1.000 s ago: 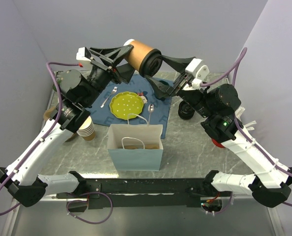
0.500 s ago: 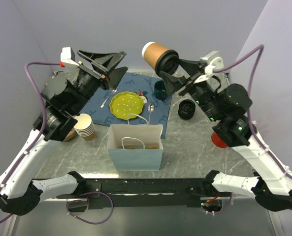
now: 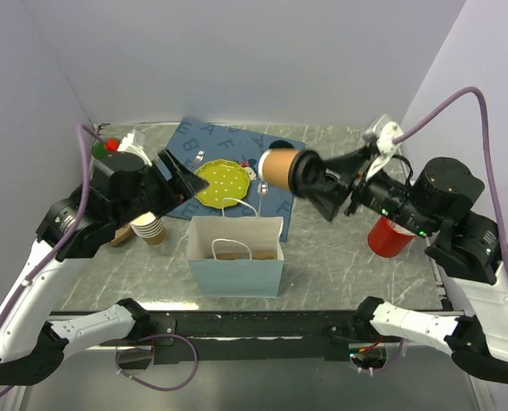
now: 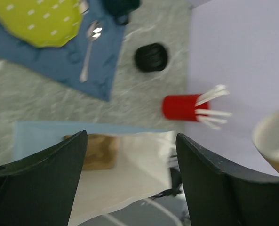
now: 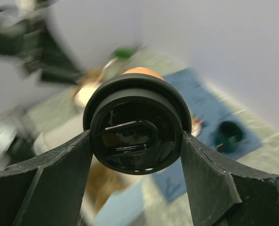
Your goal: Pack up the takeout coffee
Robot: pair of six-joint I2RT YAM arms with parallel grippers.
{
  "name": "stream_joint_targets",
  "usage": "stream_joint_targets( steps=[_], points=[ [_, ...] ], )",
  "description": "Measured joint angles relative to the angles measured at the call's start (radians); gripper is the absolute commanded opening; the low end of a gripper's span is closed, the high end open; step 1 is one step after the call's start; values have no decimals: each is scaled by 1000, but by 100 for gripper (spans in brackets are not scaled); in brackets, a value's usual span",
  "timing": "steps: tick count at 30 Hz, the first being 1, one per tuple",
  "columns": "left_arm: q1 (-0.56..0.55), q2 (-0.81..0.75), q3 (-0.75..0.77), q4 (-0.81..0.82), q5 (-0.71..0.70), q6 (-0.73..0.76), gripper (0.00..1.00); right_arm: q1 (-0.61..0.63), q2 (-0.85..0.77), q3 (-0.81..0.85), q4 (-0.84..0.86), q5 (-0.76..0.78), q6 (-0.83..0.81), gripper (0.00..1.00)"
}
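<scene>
Brown kraft takeout coffee (image 3: 277, 168) now hangs sideways in the air, just beyond the far edge of the open blue bag (image 3: 236, 265). We see the right gripper (image 3: 315, 180) clamped on its black lid end. The left gripper (image 3: 178, 174), fingers apart, has let go and pulled back left. With 1 arm carrying, bagging likely comes next.

takeout coffee (image 3: 279, 169): brown kraft cup, black lid on. horizontal in mid-air, lid end pinched between the right fingers (image 5: 50, 183), base pointing to the left side.
</scene>
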Motion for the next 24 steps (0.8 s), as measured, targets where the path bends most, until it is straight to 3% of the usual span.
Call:
stream_joint_targets(
  steps=[7, 12, 20, 24],
  points=[
    [0, 1, -72, -156, 27, 76, 69, 0, 50, 157, -306, -210, -36, 49],
    [0, 2, -123, -170, 75, 117, 62, 14, 109, 243, -395, -290, -58, 48],
    [0, 0, -151, -190, 96, 179, 60, 197, 249, 241, -447, -208, -93, 48],
    [0, -10, -177, -186, 93, 214, 53, 219, 311, 241, -447, -138, -123, 47]
  ],
)
